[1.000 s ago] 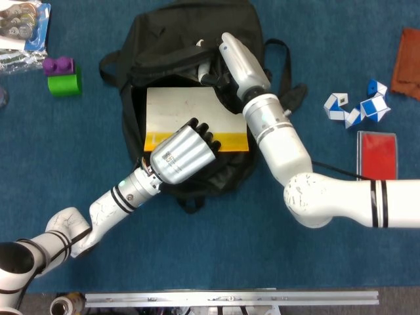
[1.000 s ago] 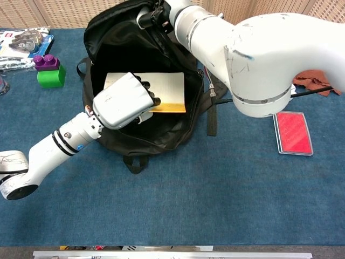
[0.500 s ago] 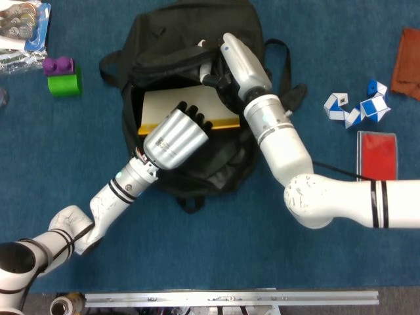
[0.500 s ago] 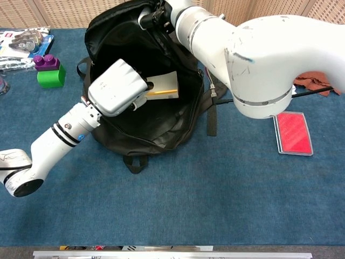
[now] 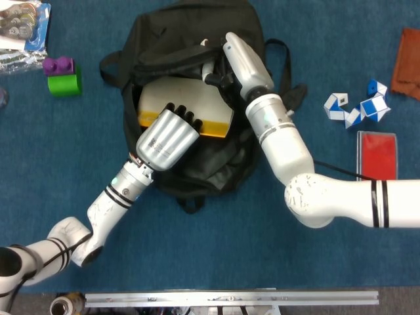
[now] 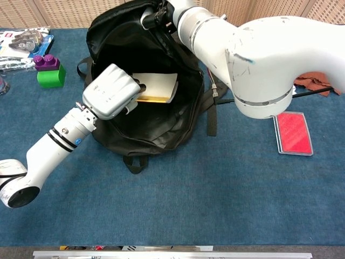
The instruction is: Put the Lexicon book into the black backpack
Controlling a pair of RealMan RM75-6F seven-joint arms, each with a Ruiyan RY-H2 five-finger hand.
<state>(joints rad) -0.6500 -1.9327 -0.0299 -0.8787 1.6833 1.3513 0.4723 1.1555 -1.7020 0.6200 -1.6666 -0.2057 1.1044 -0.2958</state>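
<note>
Lexicon book [image 5: 187,105], cream-faced with a yellow band along its near edge, sits partly inside the open mouth of the black backpack [image 5: 197,164], tilted, its far end under the raised flap. We see our left hand [image 5: 165,136] clamped on the middle of the book's near edge, dark fingers [image 5: 180,115] curled over the cover; in the chest view the same left hand [image 6: 110,90] covers the left end of the book [image 6: 156,86] within the backpack [image 6: 151,129]. Our right hand [image 5: 226,69] is at the top of the opening, holding the flap up; its fingers are mostly hidden in dark fabric, so we cannot tell exactly how they lie, though the flap stays lifted in its hold. Toward the bench's [image 5: 230,256] far left corner stand a green block [image 5: 64,84] with a purple brick [image 5: 58,64] just behind it, beside a plastic packet [image 5: 23,26]. Along the right edge lie a blue-and-white twist puzzle [image 5: 357,105], a red case [image 5: 376,155] and, in the far right corner, a rust-coloured cloth [image 5: 407,56].
</note>
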